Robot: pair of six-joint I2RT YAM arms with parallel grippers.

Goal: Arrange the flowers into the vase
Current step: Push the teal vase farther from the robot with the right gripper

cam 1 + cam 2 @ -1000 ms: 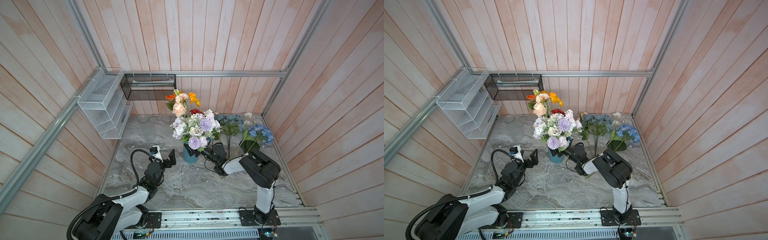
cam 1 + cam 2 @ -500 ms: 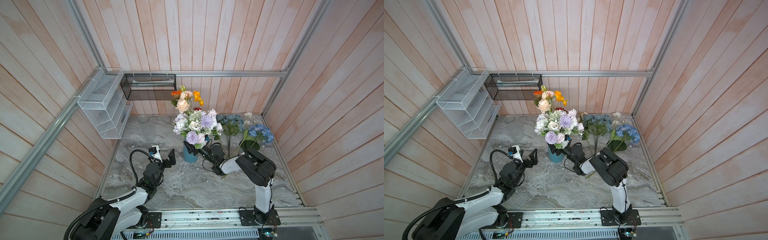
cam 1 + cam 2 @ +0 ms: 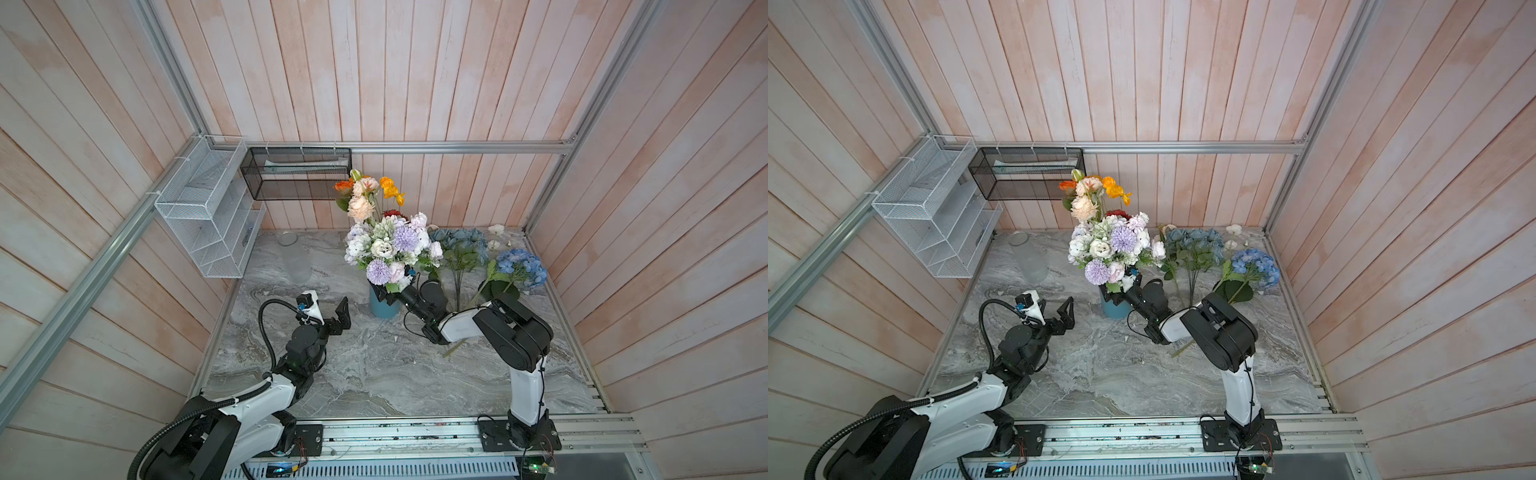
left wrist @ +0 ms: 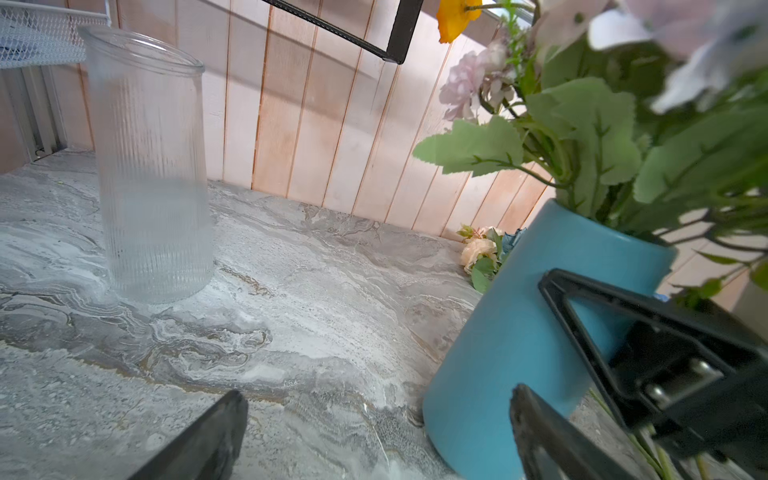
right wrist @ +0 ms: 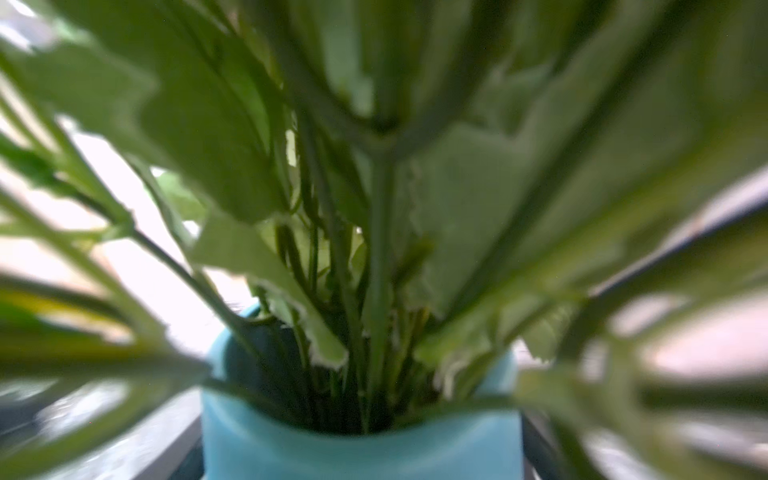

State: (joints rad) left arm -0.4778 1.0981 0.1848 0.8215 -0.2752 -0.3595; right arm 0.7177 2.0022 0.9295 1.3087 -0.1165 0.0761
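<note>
Right wrist view: stems crowded into the blue vase [image 5: 357, 449]

A mixed bouquet [image 3: 390, 249] is seen standing upright in the vase on the tabletop [image 3: 374, 374]. A bright blue hydrangea [image 3: 519, 268] and a duskier blue cluster [image 3: 459, 243] are left lying near it, by the right arm. The right gripper [image 3: 388, 294] is placed at the vase mouth beneath the blooms. Whether its fingers are pinching a stem cannot be told, since leaves hide them. The left gripper [image 3: 337, 318] is held near the vase, fingers spread, nothing between them. The flowers are judged light, with stiff wiry stems and soft, easily crushed heads. Hold is best taken low on bare stem, clear of leaves. An empty glass vase [image 3: 296, 257] stands apart.
</note>
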